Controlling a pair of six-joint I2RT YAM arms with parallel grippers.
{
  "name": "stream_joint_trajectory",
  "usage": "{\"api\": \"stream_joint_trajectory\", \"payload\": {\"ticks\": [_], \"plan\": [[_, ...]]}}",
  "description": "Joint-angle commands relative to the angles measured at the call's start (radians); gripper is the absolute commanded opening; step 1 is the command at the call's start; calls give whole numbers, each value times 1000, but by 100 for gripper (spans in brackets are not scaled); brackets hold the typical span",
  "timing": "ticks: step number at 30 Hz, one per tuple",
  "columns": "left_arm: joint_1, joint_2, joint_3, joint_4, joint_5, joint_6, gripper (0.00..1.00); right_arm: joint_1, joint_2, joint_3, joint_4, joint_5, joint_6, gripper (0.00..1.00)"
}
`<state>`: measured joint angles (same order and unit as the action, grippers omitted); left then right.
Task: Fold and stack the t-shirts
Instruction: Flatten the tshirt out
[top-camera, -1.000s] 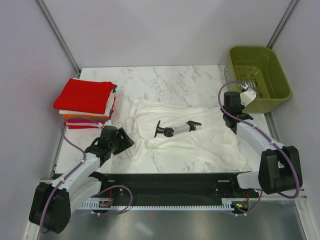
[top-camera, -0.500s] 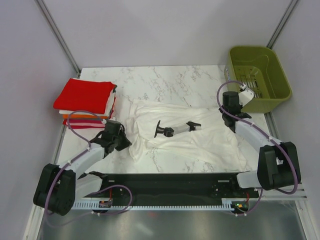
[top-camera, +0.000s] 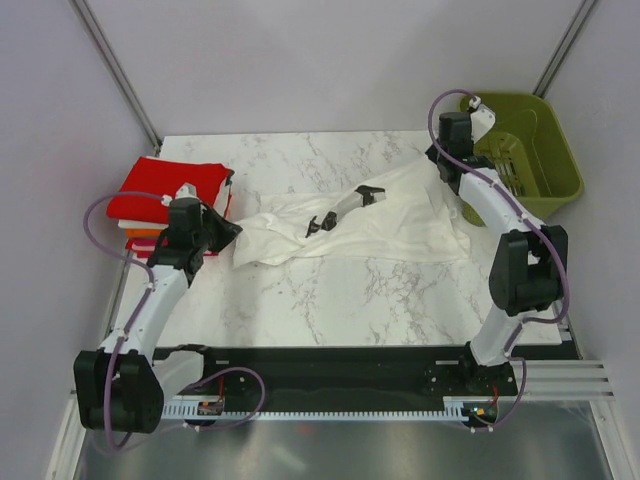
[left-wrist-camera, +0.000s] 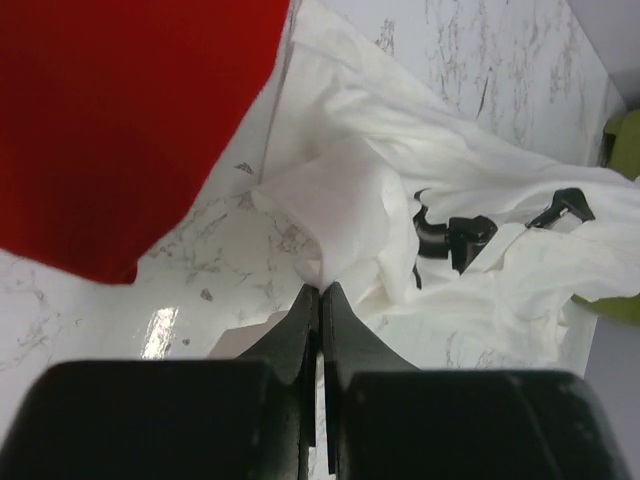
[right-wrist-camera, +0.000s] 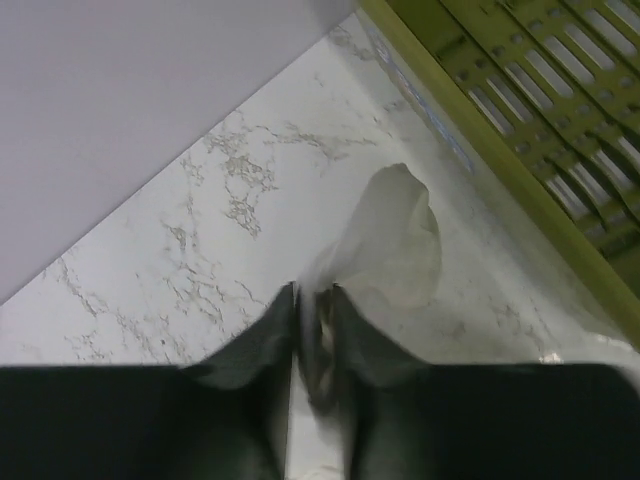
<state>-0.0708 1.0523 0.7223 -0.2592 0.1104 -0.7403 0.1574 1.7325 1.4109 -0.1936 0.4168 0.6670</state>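
One large white t-shirt (top-camera: 400, 228) lies rumpled across the middle of the tabletop (top-camera: 330, 300), drawn out between my two arms. My left end effector (left-wrist-camera: 320, 292) is pinched narrow on a fold at the shirt's left edge, and the cloth bunches up just ahead of the fingertips. My right end effector (right-wrist-camera: 313, 295) is partly open around a corner at the shirt's far right, where a flap of white cloth stands up from between the fingers. Black shapes (top-camera: 345, 205) sit on the shirt near its middle; I cannot tell whether they are print or a separate thing. The stack of folded t-shirts (top-camera: 165, 190) rests at the left edge of the tabletop, just beside my left end effector. It has red on top, with white, orange and pink-red layers showing beneath. An olive-green basket (top-camera: 545, 170) stands at the far right corner, just beyond my right end effector.
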Motion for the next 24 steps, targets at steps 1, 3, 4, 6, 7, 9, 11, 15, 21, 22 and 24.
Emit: {"api": "stream_joint_trajectory", "payload": {"ticks": [1,3,4,6,7,9,11,15,21,22,24], "plan": [[17,92,49,0,22,-7,2,-32,114,147,-52,-93,-15,37],[17,130,71,9,28,-11,2,-42,182,250,-117,-160,-18,71],[17,159,75,11,32,-11,2,-42,186,261,-159,-170,-27,71],[19,175,69,27,29,-11,2,-42,156,205,-152,-187,-36,70],[17,181,65,29,14,-10,2,-41,136,174,-132,-188,-50,68],[17,181,51,34,-9,-8,2,-42,70,70,-109,-203,-64,62],[17,175,43,35,-41,-5,2,-39,27,-4,-67,-219,-81,57],[19,169,20,46,-86,-16,2,-41,-28,-153,5,-222,-109,52],[20,178,16,51,-86,-25,2,-41,112,-71,8,-288,-144,54],[20,176,14,51,-86,-25,2,-41,133,-53,3,-296,-145,54],[20,173,9,52,-87,-22,2,-41,189,-9,3,-309,-152,58]]}}
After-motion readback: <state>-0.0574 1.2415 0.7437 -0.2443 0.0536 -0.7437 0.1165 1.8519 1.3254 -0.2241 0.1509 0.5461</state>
